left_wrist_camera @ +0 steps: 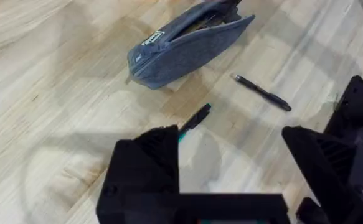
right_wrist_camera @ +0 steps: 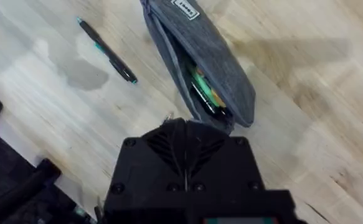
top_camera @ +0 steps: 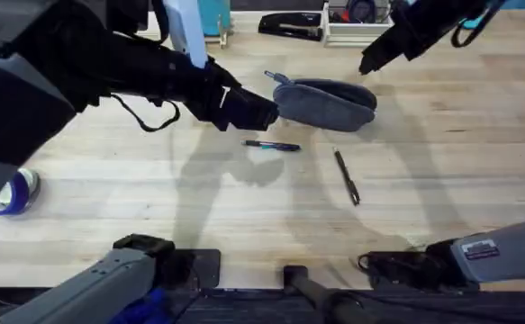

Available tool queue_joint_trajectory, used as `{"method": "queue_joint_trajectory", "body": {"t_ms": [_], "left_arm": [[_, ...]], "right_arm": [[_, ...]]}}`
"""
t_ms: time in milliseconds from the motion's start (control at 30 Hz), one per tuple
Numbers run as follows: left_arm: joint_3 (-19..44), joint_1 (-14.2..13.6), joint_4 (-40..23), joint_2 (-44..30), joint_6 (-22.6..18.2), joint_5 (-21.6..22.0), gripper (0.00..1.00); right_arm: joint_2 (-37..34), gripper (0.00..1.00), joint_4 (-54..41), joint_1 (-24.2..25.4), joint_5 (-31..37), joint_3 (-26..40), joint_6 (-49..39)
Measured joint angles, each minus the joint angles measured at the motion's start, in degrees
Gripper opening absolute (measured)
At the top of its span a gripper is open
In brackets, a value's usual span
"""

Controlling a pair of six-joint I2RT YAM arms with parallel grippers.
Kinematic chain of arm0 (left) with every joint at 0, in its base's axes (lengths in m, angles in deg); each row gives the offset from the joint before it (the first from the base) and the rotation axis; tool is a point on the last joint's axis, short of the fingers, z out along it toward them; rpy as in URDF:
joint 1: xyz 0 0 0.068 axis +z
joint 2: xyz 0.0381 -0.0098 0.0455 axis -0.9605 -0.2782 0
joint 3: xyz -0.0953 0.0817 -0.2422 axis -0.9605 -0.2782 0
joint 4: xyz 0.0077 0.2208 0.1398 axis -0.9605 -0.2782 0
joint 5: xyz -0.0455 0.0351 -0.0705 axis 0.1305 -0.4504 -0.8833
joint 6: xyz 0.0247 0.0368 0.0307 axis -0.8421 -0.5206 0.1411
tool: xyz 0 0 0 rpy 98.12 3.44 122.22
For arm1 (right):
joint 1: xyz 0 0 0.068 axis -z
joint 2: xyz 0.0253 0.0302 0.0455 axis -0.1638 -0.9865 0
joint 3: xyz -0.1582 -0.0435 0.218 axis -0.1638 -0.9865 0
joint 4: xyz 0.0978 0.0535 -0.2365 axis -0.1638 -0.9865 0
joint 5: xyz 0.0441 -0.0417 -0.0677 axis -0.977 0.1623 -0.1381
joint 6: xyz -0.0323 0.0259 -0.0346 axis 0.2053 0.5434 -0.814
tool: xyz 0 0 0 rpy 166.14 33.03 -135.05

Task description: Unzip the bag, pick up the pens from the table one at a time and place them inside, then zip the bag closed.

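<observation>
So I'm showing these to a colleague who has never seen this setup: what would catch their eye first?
Probably the grey bag lying mid-table toward the far side, its zipper open, with green and orange items visible inside in the right wrist view. Next, two pens on the bare table in front of it: a blue-and-black pen and an all-dark pen to its right. The left gripper hangs open beside the bag's left end.

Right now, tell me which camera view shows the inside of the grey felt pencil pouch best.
The right wrist view: the grey felt pencil pouch gapes unzipped, coloured items visible inside. The left wrist view shows its side and a narrow slit; overhead shows its dark opening.
</observation>
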Motion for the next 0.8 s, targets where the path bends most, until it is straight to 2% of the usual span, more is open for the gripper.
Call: {"method": "queue_joint_trajectory", "body": {"t_ms": [300, 800], "left_arm": [[0.0, 0.0, 0.0, 0.0, 0.0, 0.0, 0.996], [0.0, 0.0, 0.0, 0.0, 0.0, 0.0, 0.995]], "right_arm": [[-2.24, 0.03, 0.5, 0.0, 0.0, -0.21, -0.36], [-5.47, 0.03, 7.8, 0.0, 0.02, -5.55, -0.48]]}}
